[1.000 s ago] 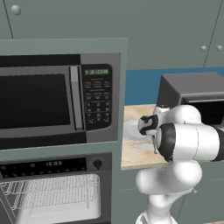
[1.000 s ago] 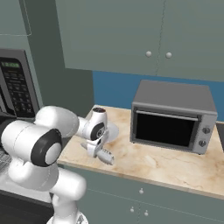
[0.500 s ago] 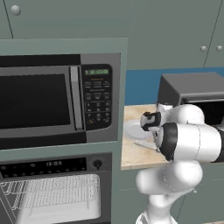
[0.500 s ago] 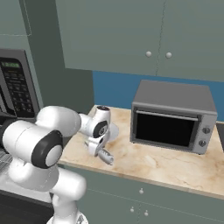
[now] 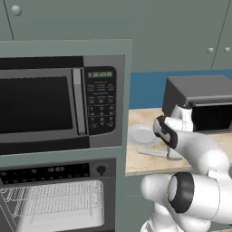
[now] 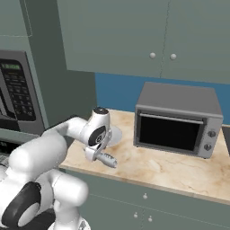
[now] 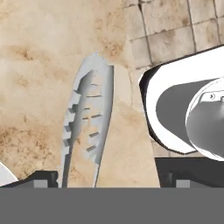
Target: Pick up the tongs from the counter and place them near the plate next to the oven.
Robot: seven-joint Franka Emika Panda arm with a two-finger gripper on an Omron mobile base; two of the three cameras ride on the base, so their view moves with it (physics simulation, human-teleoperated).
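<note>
On the counter (image 5: 140,163), one tongs (image 5: 156,153) beside one plate (image 5: 142,134), claw (image 7: 107,177) released.

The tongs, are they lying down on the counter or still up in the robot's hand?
Lying down. The tongs rest flat on the counter beside the plate.

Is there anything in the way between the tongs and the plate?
Nothing visible. The tongs lie flat on the counter right beside the plate, with only bare worktop between them. The gripper is open just above them, its fingers either side.
</note>
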